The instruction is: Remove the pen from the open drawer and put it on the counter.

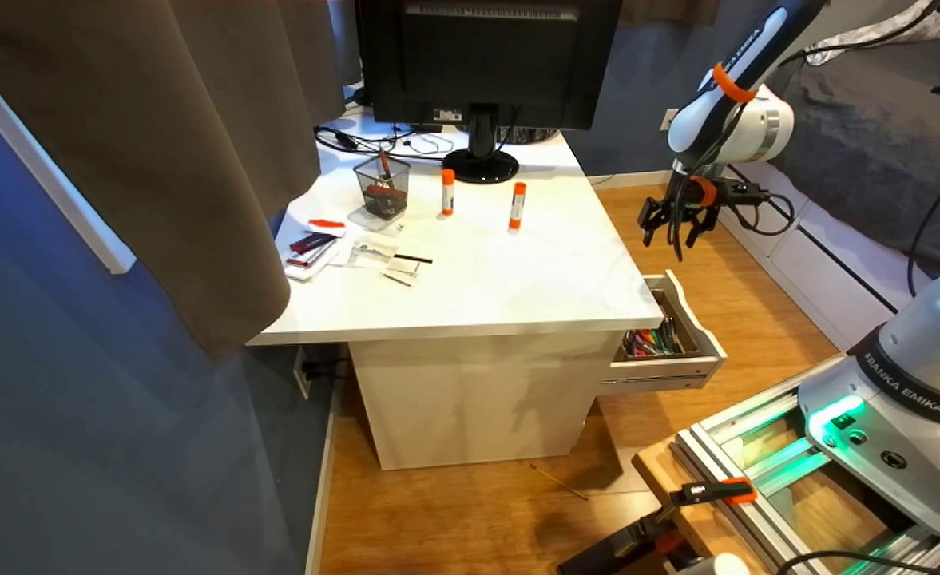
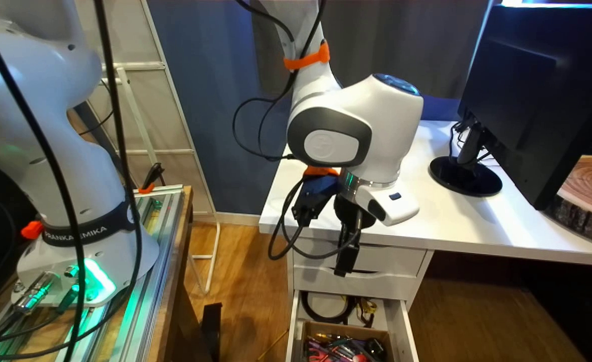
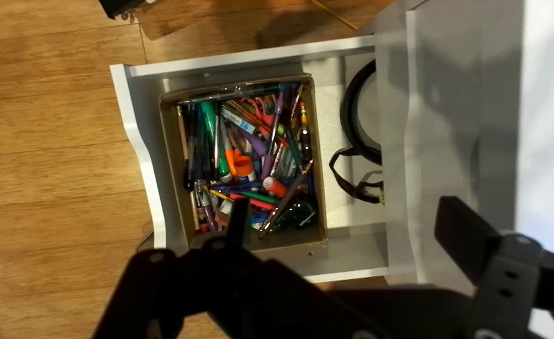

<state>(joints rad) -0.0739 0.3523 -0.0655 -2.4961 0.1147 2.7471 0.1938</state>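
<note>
The white drawer (image 1: 699, 321) stands open under the white counter (image 1: 533, 287); the drawer also shows in an exterior view (image 2: 409, 334) and the wrist view (image 3: 141, 146). Inside it a cardboard box (image 3: 321, 207) holds several mixed pens and markers. A dark slim pen (image 3: 286, 201) lies on top, slanted across one corner of the box. Which pen is meant I cannot tell. My gripper (image 1: 672, 238) hangs above the drawer with its fingers wide apart and nothing between them. In the wrist view my gripper (image 3: 345, 212) has one finger overlapping the box's edge.
A black monitor (image 1: 485, 64), a mesh pen cup (image 1: 383, 192) and two orange-capped glue sticks (image 1: 517, 206) (image 1: 448, 193) stand on the counter. Small packets (image 1: 374, 254) lie near its edge. A black coil (image 3: 352, 108) lies in the drawer beside the box. A pencil (image 1: 559, 481) lies on the floor.
</note>
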